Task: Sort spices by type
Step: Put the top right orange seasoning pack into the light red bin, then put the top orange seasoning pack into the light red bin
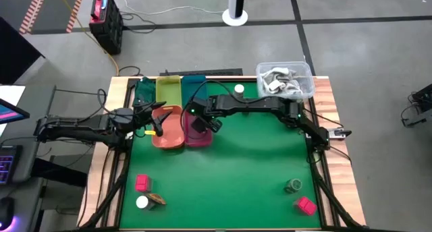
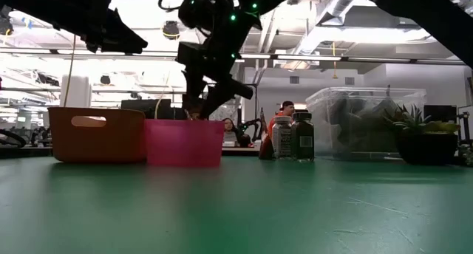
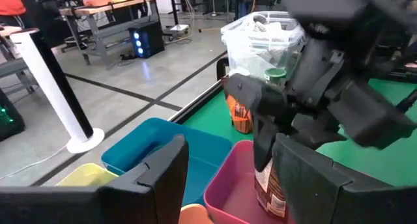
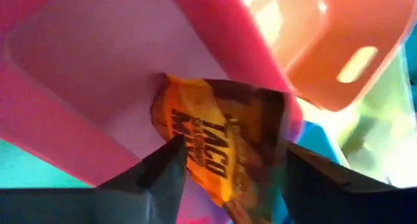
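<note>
My right gripper [image 1: 199, 126] hangs over the pink tray [image 1: 200, 139], letting go of a reddish-brown spice packet [image 4: 221, 146]. My left gripper [image 1: 156, 123] hovers open above the orange tray [image 1: 170, 132] and holds nothing. At the table's near left lie a pink-red block [image 1: 142, 183], a white-capped jar [image 1: 142, 202] and a second brown packet [image 1: 157, 199]. A dark green jar [image 1: 293, 185] and another pink-red block [image 1: 306, 205] sit near right. Two more jars [image 2: 283, 138] [image 2: 304, 138] stand upright near the far edge. My right gripper opens its two fingers around the packet's upper part [image 4: 195, 155], coming from above and pointing down. The packet is below the fingers with its lower end [image 3: 268, 188] inside the pink tray; whether it touches the tray floor, I cannot tell.
Green [image 1: 144, 90], yellow [image 1: 169, 89] and teal [image 1: 194, 85] trays line the far edge behind the orange and pink ones. A clear tub of grey-white items [image 1: 285, 79] sits at the far right corner, a small spiky plant [image 2: 421, 132] beside it. The table's middle is open green mat.
</note>
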Robot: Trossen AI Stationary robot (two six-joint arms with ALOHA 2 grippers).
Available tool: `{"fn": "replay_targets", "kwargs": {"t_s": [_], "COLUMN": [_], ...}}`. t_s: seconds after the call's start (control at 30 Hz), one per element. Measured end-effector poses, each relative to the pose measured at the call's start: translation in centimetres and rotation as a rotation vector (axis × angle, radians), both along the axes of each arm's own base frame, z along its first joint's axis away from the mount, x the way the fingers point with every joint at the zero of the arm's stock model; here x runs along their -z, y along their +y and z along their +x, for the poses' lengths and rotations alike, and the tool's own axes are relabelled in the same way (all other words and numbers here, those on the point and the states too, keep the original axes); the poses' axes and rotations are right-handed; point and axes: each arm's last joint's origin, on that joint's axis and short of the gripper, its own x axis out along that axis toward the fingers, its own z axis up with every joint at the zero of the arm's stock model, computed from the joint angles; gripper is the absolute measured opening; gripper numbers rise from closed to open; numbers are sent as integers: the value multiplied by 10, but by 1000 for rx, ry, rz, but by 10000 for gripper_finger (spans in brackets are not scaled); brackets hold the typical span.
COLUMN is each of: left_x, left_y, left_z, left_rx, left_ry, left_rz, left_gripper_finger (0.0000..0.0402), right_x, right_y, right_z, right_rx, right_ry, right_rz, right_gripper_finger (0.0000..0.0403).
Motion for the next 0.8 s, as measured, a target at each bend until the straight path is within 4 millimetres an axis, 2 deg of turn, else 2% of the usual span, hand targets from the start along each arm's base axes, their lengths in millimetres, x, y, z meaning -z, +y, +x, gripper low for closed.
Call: {"fn": "replay_targets", "kwargs": {"t_s": [0.23, 0.37, 0.53, 0.7, 0.8], "left_x": [0, 1, 1, 1, 1], "left_y": [0, 0, 0, 0, 0], "left_z": [0, 0, 0, 0, 0], "left_rx": [-2, -2, -6, -9, -11], "left_ry": [-5, -4, -12, -27, -33], "left_rz": [-8, -17, -37, -59, -63], "left_gripper_finger": [212, 212, 212, 212, 212], "right_x": [-27, -50, -72, -71, -67], "right_y": [-1, -20, -66, -114, -132], "right_z": [-14, -30, -54, -85, -102], "right_rx": [81, 239, 639, 1140, 1333], "right_ry": [-21, -50, -188, -255, -226], "right_rz": [19, -7, 154, 346, 387], "right_gripper_finger": [265, 265, 265, 265, 265]}}
